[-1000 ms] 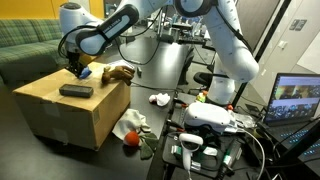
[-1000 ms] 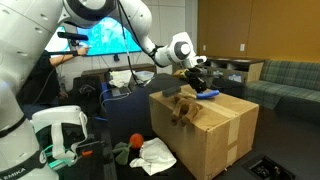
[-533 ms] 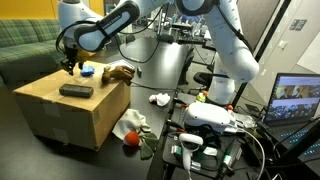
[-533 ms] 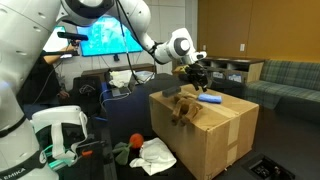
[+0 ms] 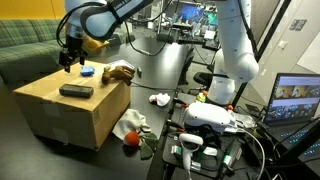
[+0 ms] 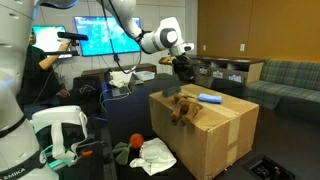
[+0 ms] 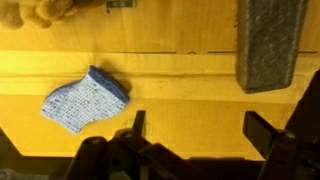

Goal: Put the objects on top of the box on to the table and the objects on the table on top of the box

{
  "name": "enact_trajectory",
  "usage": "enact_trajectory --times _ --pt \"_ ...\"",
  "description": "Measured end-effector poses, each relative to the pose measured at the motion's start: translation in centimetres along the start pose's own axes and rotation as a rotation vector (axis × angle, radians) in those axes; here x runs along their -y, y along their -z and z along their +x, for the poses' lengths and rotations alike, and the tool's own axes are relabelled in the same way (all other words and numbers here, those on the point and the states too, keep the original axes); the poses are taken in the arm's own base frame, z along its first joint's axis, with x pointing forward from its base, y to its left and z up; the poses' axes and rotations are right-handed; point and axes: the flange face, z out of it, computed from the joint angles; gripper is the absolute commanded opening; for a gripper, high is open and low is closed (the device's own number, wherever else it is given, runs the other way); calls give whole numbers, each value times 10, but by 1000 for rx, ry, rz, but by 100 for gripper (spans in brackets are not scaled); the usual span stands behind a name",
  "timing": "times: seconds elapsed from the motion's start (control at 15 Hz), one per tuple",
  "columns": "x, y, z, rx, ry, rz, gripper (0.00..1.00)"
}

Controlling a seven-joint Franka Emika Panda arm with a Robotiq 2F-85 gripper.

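Note:
A cardboard box [image 5: 70,112] [image 6: 215,135] carries three things: a blue sponge, a dark grey block [image 5: 75,90] [image 7: 270,45], and a brown plush toy [image 5: 120,72] [image 6: 182,108] draped over its edge. My gripper [image 5: 68,60] [image 6: 182,70] [image 7: 200,128] hangs open above the box top, just beside the blue sponge. Nothing is between its fingers [image 7: 262,128], only bare cardboard. On the black table [image 5: 170,75] lies a small white object [image 5: 158,98].
A red item with green parts [image 5: 131,128] lies at the foot of the box, and a white cloth [image 6: 155,155] beside it. Robot gear and cables [image 5: 205,125] crowd the near side. A laptop [image 5: 298,100], a screen [image 6: 105,38] and a couch [image 5: 25,50] ring the area.
The gripper has opened and risen off the box top. The blue sponge stays lying on the box where the gripper was.

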Motion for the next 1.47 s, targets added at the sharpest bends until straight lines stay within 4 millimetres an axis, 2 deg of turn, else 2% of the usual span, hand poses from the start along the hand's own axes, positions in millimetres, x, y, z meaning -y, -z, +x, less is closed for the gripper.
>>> enact_trajectory --times 0.2,0.47,0.73,1.07,1.47 --pt "4 8 -29 27 23 89 100" --pt "5 -1 -65 63 58 209 100" --pt "8 -6 -92 86 101 291 100" --pt "8 -4 -114 93 136 353 100" --pt "8 0 -126 62 153 361 100"
